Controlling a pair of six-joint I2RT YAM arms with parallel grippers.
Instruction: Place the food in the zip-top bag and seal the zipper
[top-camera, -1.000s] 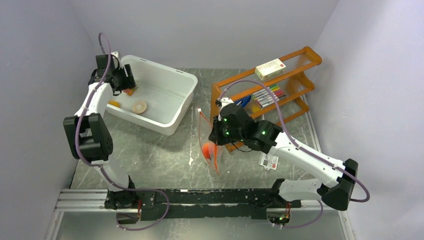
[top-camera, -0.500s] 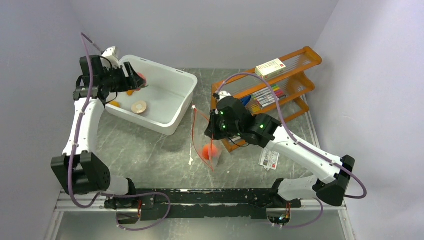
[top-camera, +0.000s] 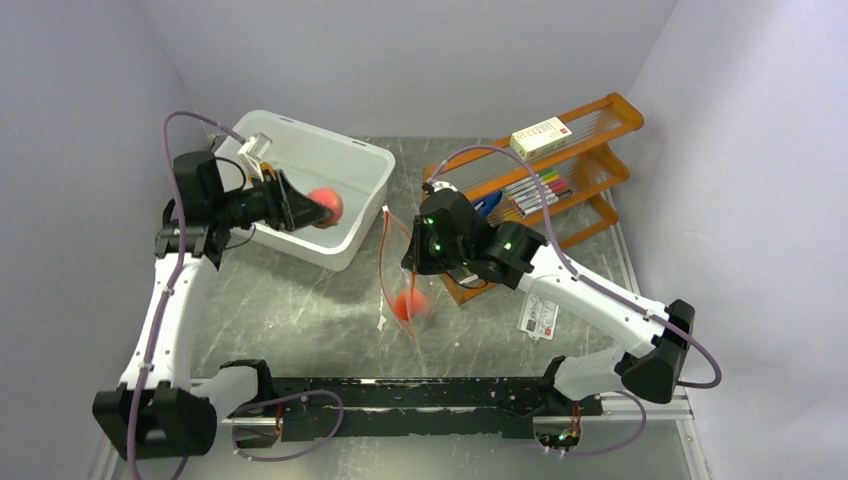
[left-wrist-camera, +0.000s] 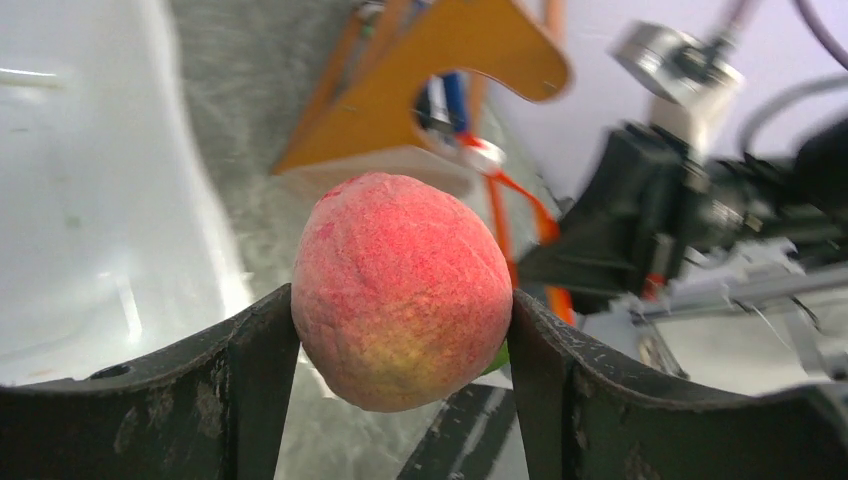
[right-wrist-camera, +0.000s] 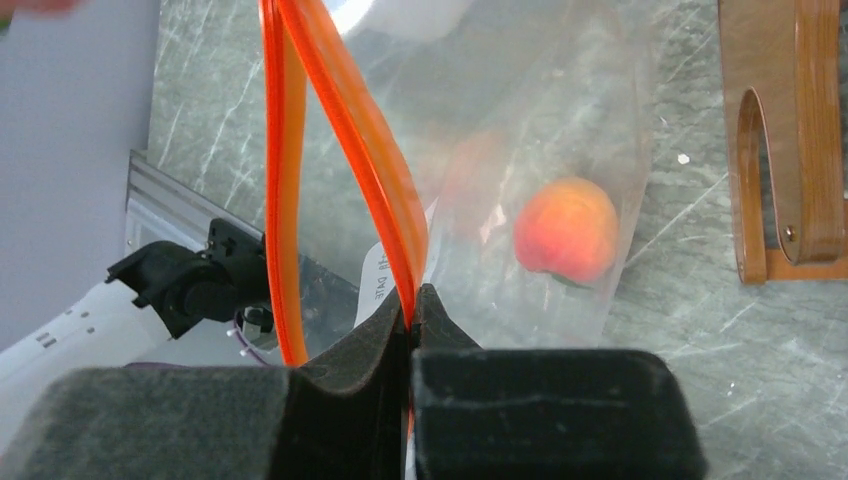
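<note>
— Over the white tub (top-camera: 350, 172) at the desk's (top-camera: 300, 310) far-left corner, what's held?
— A peach (top-camera: 326, 205), pinched by the left gripper (top-camera: 312, 209); its wrist view shows fuzzy, rounded pink-red skin. Right wrist: the right gripper (right-wrist-camera: 412, 300) clamps the glossy orange-red zipper (right-wrist-camera: 350, 130); the clear bag (right-wrist-camera: 590, 110) holds an orange fruit (right-wrist-camera: 566, 230).

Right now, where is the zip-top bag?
In the top view the zip-top bag is held up mid-table by the right gripper, shut on its zipper, between the white tub and the wooden rack, one peach inside.
</note>
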